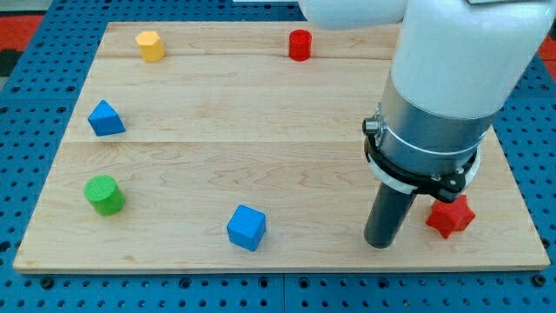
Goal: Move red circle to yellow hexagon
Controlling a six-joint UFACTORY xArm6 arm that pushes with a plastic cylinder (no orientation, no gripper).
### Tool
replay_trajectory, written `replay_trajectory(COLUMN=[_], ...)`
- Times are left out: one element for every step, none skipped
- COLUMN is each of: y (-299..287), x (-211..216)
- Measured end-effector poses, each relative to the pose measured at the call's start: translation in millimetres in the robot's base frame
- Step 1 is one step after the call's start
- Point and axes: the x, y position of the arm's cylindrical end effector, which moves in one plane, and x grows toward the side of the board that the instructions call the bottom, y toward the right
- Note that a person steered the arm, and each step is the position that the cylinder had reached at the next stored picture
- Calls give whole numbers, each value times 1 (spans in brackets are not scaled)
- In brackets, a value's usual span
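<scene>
The red circle block [300, 44] stands near the view's top edge, right of centre. The yellow hexagon [150, 45] stands at the top left, roughly level with it. My tip [380, 243] rests on the board at the bottom right, far below the red circle and just left of a red star block [450, 216]. The arm's white and grey body fills the upper right of the view.
A blue triangle block [105, 118] sits at the left. A green circle block [104, 195] sits at the lower left. A blue cube [247, 228] sits at bottom centre. The wooden board [261, 122] lies on a blue perforated table.
</scene>
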Motion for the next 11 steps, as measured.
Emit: replay_trajectory(y=[1, 2, 2, 2, 2, 2, 2, 2, -8, -36, -49], x=[0, 0, 0, 0, 0, -1, -2, -6, -20, -32, -57])
